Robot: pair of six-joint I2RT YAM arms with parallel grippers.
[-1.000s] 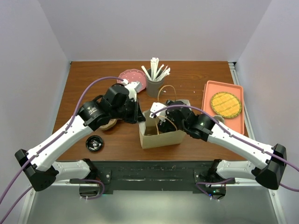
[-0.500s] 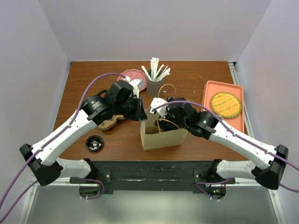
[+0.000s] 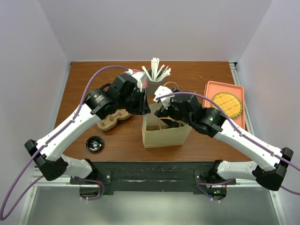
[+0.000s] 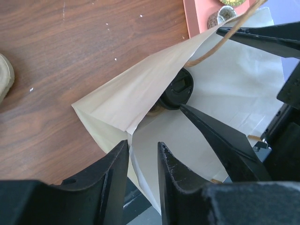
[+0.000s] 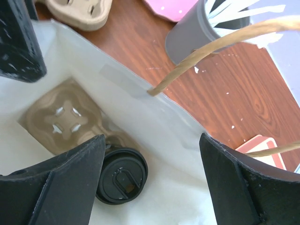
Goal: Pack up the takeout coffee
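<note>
Two grippers are seen at the paper bag [image 3: 166, 136], which stands at mid-table. One wall of the bag stands loose between the parted fingers of the left gripper [image 4: 142, 152]. The right gripper [image 5: 152, 140] is held above the open mouth, its jaws spread wide and empty. The takeout coffee [image 5: 123, 176] is seen inside the bag, lid up, in a cardboard cup carrier [image 5: 63, 117].
</note>
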